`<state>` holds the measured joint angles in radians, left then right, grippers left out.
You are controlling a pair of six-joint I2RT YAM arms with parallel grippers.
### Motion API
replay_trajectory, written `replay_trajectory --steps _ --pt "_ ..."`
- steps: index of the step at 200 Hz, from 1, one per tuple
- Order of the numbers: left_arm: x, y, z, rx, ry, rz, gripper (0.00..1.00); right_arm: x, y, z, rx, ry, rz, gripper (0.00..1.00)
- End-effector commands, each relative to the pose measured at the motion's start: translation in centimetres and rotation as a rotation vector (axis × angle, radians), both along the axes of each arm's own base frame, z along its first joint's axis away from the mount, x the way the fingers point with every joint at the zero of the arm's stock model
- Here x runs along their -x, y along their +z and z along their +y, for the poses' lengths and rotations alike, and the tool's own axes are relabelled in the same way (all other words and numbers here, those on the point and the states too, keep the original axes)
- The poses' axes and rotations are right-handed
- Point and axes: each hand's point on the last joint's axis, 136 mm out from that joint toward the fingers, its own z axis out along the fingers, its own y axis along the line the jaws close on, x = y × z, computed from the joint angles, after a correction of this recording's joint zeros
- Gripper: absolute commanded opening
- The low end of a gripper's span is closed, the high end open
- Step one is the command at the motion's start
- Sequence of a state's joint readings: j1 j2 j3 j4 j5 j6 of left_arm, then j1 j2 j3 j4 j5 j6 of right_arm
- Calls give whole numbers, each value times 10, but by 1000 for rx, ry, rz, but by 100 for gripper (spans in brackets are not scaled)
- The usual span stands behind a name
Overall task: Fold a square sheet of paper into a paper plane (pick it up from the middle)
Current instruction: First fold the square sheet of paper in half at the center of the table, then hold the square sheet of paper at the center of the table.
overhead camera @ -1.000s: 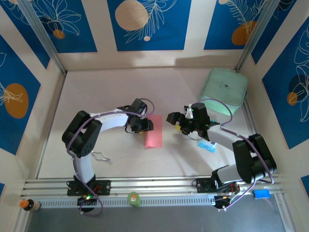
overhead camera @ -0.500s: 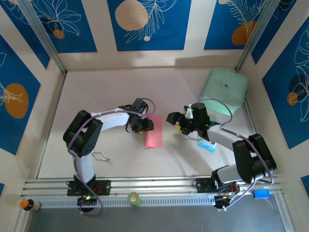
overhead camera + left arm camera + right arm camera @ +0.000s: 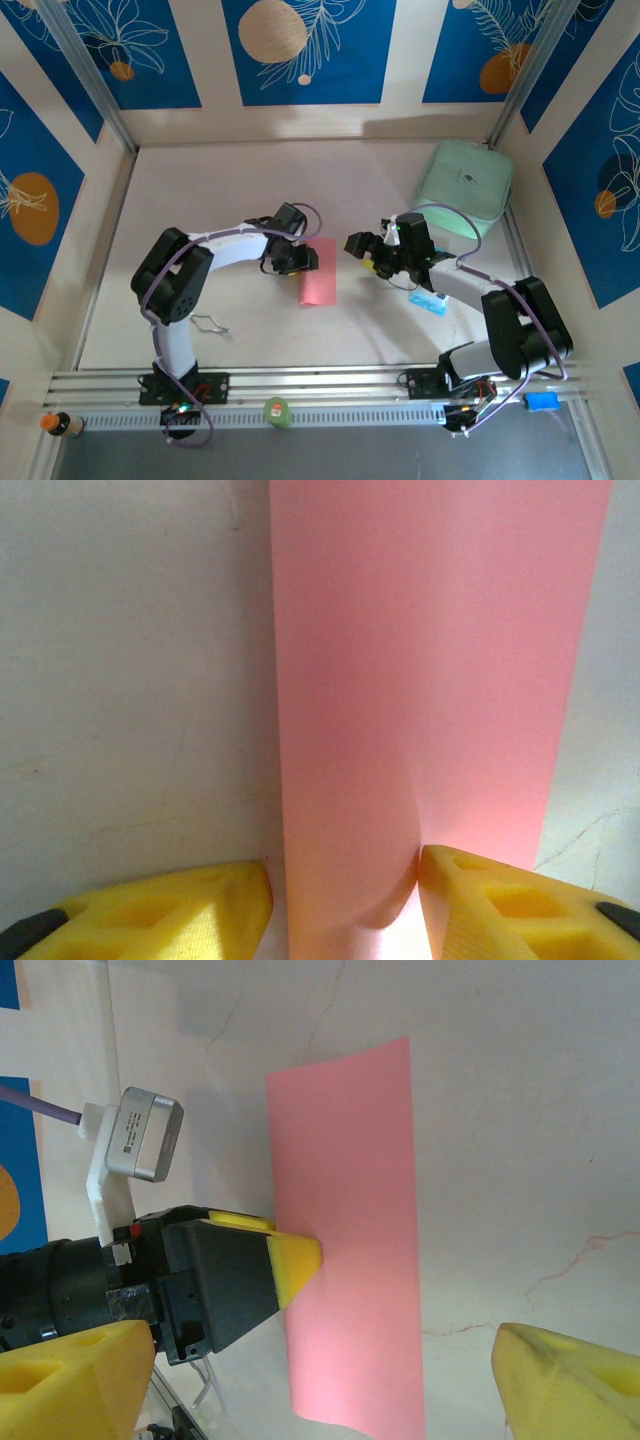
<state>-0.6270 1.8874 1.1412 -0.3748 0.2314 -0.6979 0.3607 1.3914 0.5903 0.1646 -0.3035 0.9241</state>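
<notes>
Square sheet of paper (image 3: pixel 320 272): pink-red, folded to a narrow strip, lying flat on the table (image 3: pixel 220 190); long sides running away from the arm bases; a slight upward curl at the end seen closest in the left wrist view (image 3: pixel 430 680).
Left gripper (image 3: pixel 300 258): at the sheet's left long edge, about midway along it; tips low at the sheet.
Left gripper, jaws (image 3: pixel 345 900): yellow fingertips standing apart; one on bare table just beside the sheet's edge, the other on the sheet itself; part of the strip's width lying between them, not clamped.
Left gripper, seen from the right wrist: one yellow fingertip (image 3: pixel 295 1260) touching the sheet's (image 3: pixel 350 1240) long edge.
Right gripper (image 3: pixel 362 254): right of the sheet, apart from it, pointing toward it.
Right gripper, jaws (image 3: pixel 325 1380): spread wide, nothing between the tips.
Mint-green case (image 3: pixel 465 185): well apart from the sheet, to its right and farther back.
Blue-and-white packet (image 3: pixel 428 302): right of the sheet, level with its near end, beside the right arm.
Wire clip (image 3: pixel 205 322): left of the sheet and nearer the arm bases.
</notes>
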Motion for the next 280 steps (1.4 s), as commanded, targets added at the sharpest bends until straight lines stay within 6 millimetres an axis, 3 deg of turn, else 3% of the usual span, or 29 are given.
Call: replay_trajectory --steps 1,99,254,280 --pt "16 -54 34 -188 14 69 51 -1 4 4 -1 18 -10 88" --pt "16 -56 35 -195 15 71 47 0 2 3 4 18 -7 88" --pt "16 -61 34 -217 -6 80 52 0 -2 4 7 22 3 88" --pt "16 -61 33 -214 -3 80 52 1 -5 5 5 28 12 83"
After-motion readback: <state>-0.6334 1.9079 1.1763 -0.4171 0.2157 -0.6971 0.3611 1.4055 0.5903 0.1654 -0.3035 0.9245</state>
